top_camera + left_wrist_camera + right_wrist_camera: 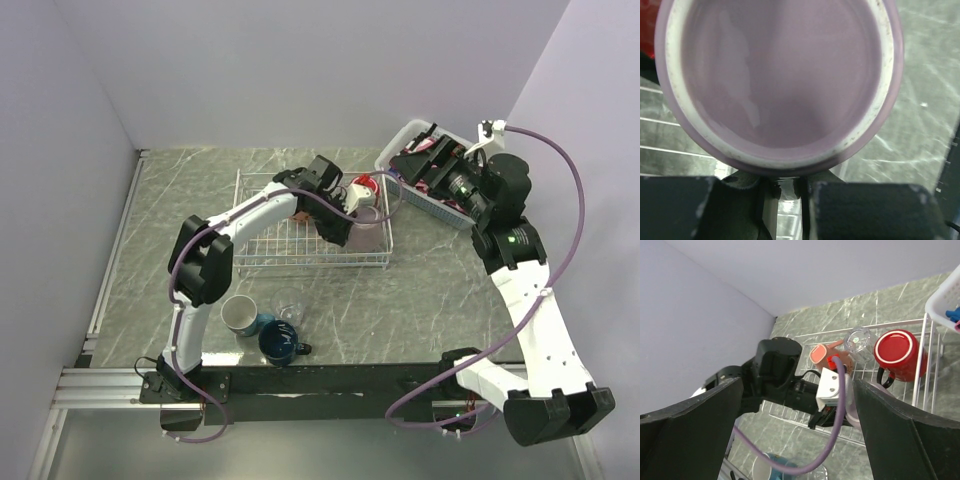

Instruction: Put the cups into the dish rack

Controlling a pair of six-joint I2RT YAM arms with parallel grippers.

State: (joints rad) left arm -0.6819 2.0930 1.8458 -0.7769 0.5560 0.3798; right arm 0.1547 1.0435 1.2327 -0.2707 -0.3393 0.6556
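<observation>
The left gripper (787,192) is pinching narrow on the mauve-pink mug (780,75), which is sitting just beyond its fingers at the right end of the dish rack (262,248), beside the red mug (896,352). It is showing a glossy lilac disc ringed in speckled white. The right gripper (799,432) is hanging wide, holding nothing.

Mauve mug (780,75): glossy glazed ceramic, with a matt, speckled pale ring. Red mug (897,352): glossy glaze. Glass (860,340): clear, smooth. Dish rack (262,240): thin pale-coated wire. Basket (398,150): white plastic. Worktop (430,300): smooth marble-patterned surface, faint sheen. Left gripper (787,197): matt black, scuffed casing.
</observation>
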